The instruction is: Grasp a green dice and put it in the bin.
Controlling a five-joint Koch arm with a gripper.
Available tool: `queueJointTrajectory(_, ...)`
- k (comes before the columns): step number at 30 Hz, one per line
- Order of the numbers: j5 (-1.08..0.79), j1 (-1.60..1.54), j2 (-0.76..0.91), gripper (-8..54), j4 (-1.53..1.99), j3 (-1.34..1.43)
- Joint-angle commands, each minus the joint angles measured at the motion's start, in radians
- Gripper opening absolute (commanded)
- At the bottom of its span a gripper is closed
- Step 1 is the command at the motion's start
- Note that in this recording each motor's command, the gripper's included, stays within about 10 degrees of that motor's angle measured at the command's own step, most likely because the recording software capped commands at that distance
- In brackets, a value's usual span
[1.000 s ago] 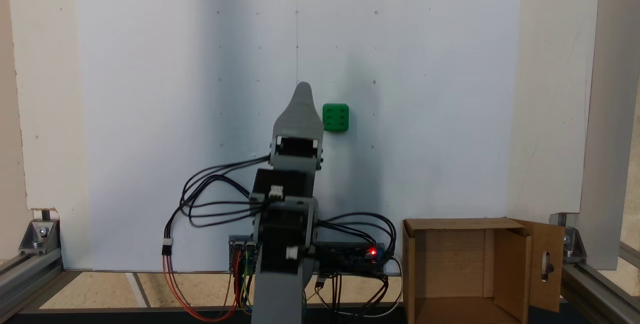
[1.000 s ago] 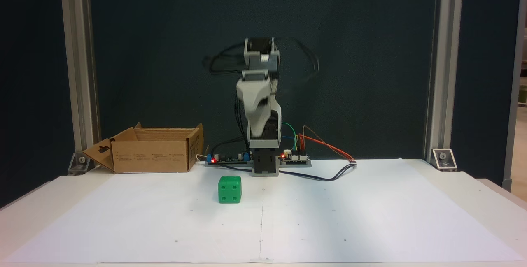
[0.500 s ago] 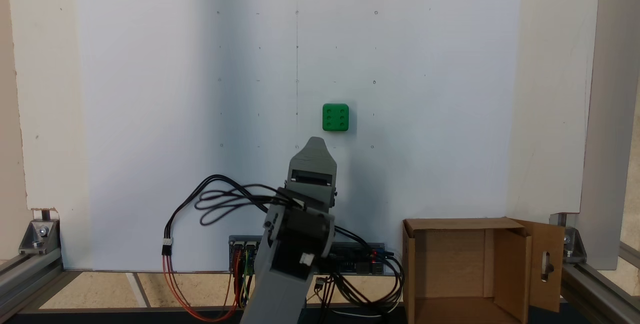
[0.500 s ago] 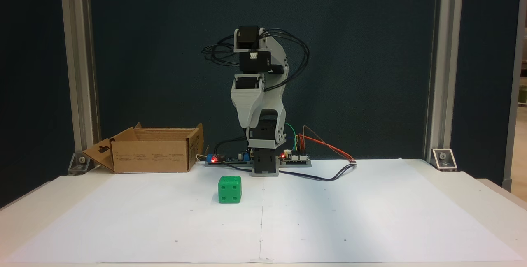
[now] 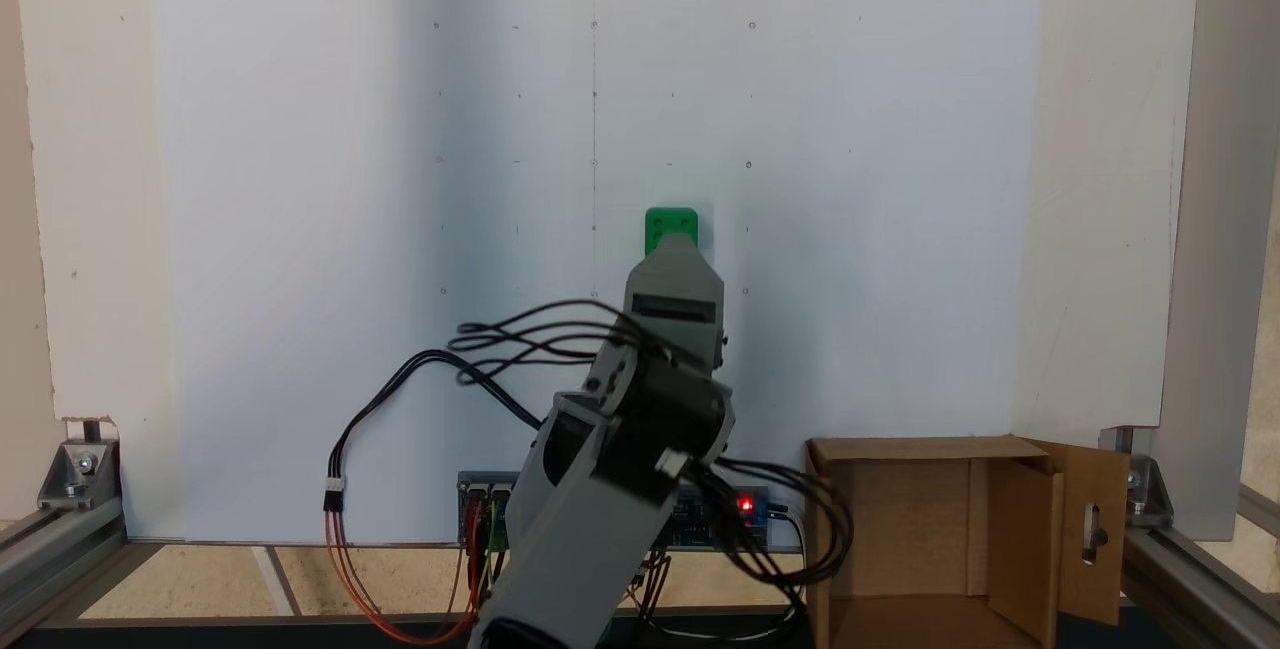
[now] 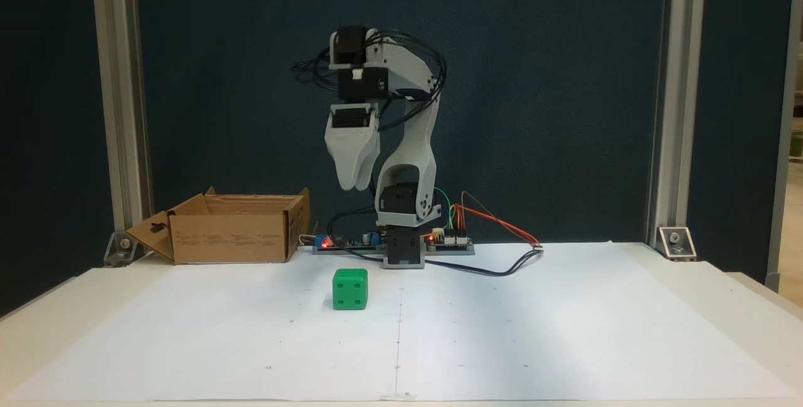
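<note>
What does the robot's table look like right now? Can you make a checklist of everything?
Surface: white paper on the table, faint dot marks.
Dice: green dice resting on the paper, untouched.
Bin: cardboard bin open, flaps out, near the arm's base.
Clutter: nothing seen.
Gripper: gripper high above the paper, pointing down, holding nothing; jaws look together.
Cables: black cables loop off the arm; red and orange wires beside the circuit boards.
Surroundings: dark backdrop, metal frame posts.

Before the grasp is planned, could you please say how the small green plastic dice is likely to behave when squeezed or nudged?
The small green plastic dice looks rigid, so it should hold its shape. Resting flat on the white paper sheet, it would probably slide rather than roll. Its rounded corners might slip from an off-centre pinch.
</note>
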Motion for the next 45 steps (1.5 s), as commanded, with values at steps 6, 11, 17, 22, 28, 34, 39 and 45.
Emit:
queueJointTrajectory(6, -0.071, -0.011, -0.098, 47.1, -0.091, -0.055)
queueJointTrajectory(11, -0.071, -0.028, -0.12, 47.1, -0.126, -0.034)
queueJointTrajectory(17, -0.071, -0.037, -0.132, 47.1, -0.249, 0.091)
queueJointTrajectory(22, -0.071, -0.049, -0.137, 46.9, -0.354, 0.199)
queueJointTrajectory(28, -0.072, -0.06, -0.156, 46.8, -0.42, 0.255)
queueJointTrajectory(34, -0.072, -0.061, -0.172, 46.7, -0.42, 0.258)
queueJointTrajectory(39, -0.072, -0.061, -0.189, 46.0, -0.446, 0.287)
queueJointTrajectory(45, -0.071, -0.064, -0.19, 45.2, -0.502, 0.341)
